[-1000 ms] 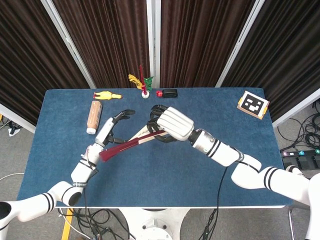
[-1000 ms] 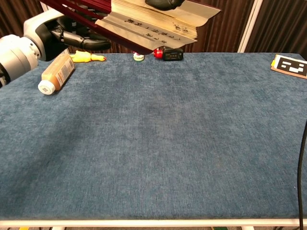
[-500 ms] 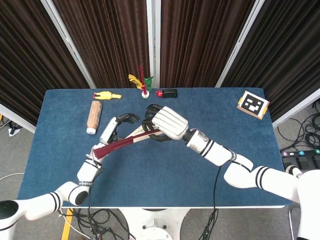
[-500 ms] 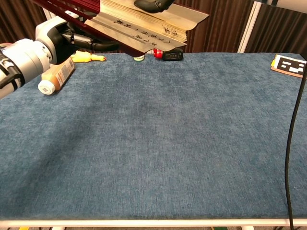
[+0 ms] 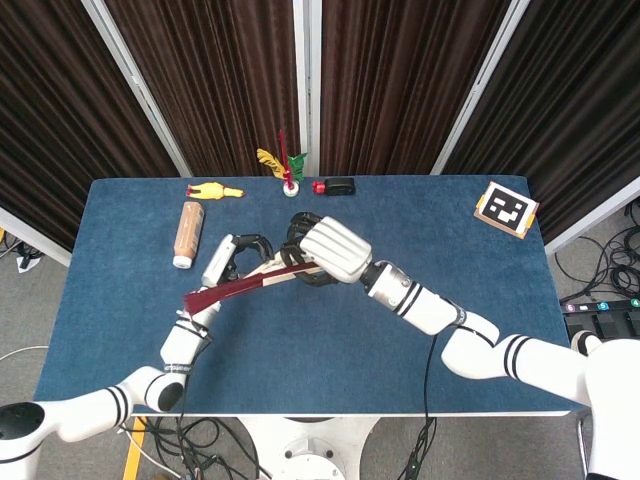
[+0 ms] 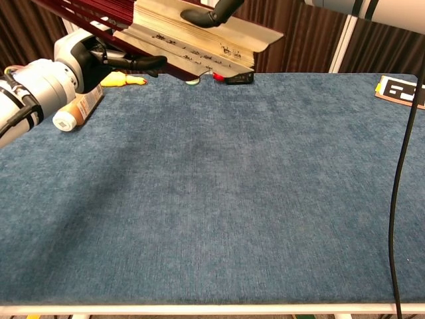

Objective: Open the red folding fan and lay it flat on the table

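The red folding fan (image 5: 245, 285) is held above the blue table (image 5: 330, 340), partly spread. In the chest view its cream pleats with black writing (image 6: 199, 36) hang at the top, with dark red ribs (image 6: 86, 10) to their left. My left hand (image 5: 232, 260) grips the fan near its pivot end, and its dark fingers (image 6: 136, 61) reach under the ribs. My right hand (image 5: 328, 250) grips the outer edge of the pleats from above. In the chest view only its dark fingertips (image 6: 211, 11) show.
A brown bottle (image 5: 187, 233) lies at the left, with a yellow rubber chicken (image 5: 213, 190) behind it. A small flag toy (image 5: 287, 168) and a black and red object (image 5: 335, 186) stand at the far edge. A marker card (image 5: 506, 208) lies at the far right.
My right hand and the fan have shifted left, my left hand slightly right, and the fan sits a little lower in the chest view. My left hand's fingers have closed further around the ribs.
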Available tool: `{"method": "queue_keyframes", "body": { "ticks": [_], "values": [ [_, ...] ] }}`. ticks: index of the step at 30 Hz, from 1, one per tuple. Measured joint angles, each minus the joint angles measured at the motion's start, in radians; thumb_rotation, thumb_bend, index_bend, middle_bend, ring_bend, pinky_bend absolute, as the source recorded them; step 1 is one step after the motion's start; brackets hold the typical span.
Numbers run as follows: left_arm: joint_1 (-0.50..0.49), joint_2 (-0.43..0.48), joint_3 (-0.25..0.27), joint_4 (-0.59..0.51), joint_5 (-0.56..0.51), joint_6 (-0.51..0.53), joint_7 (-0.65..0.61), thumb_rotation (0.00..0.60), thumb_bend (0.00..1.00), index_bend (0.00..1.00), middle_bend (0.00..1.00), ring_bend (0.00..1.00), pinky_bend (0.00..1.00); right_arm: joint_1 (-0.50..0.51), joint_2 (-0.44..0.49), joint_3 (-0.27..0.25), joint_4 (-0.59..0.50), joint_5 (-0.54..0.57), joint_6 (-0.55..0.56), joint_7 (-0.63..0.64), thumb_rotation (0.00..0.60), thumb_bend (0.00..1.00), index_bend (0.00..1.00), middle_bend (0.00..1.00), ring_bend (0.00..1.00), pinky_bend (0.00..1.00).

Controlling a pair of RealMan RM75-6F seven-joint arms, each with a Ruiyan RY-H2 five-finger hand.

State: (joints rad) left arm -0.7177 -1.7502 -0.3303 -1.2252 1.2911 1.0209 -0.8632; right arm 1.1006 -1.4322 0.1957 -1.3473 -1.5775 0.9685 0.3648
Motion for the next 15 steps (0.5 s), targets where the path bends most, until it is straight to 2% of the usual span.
{"method": "queue_keyframes", "body": {
  "ticks": [5, 15],
  "values": [
    [0.0, -0.006, -0.003, 0.006, -0.004, 0.001, 0.006, 0.6, 0.37, 0.79, 0.73, 0.58, 0.46, -0.001, -0.01, 0.0, 0.002, 0.004, 0.001, -0.008, 0.6, 0.95, 0.79, 0.62, 0.33, 0.22],
    [0.022, 0.021, 0.026, 0.03, -0.008, -0.008, 0.078, 0.6, 0.4, 0.8, 0.74, 0.58, 0.46, -0.018, 0.032, -0.017, -0.009, -0.006, 0.006, -0.037, 0.6, 0.96, 0.79, 0.63, 0.34, 0.22]
  ]
}}
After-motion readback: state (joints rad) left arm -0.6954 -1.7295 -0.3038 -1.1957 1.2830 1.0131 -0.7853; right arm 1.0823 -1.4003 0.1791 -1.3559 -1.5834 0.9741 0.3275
